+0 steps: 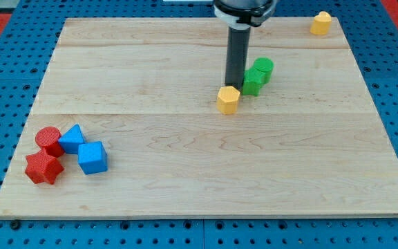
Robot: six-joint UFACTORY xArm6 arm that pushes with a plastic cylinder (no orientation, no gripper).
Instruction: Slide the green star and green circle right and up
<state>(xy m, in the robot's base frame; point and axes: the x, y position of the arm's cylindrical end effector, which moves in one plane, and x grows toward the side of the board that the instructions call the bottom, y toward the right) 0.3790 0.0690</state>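
Note:
The green star lies right of the board's middle, toward the view's top. The green circle touches it on its upper right. My tip stands just left of the green star, touching or nearly touching it. A yellow hexagon block sits directly below my tip, close to the star's lower left.
The wooden board fills the view. A second yellow block sits at the top right corner. At the lower left are a red circle, a red star, a blue triangle-like block and a blue cube.

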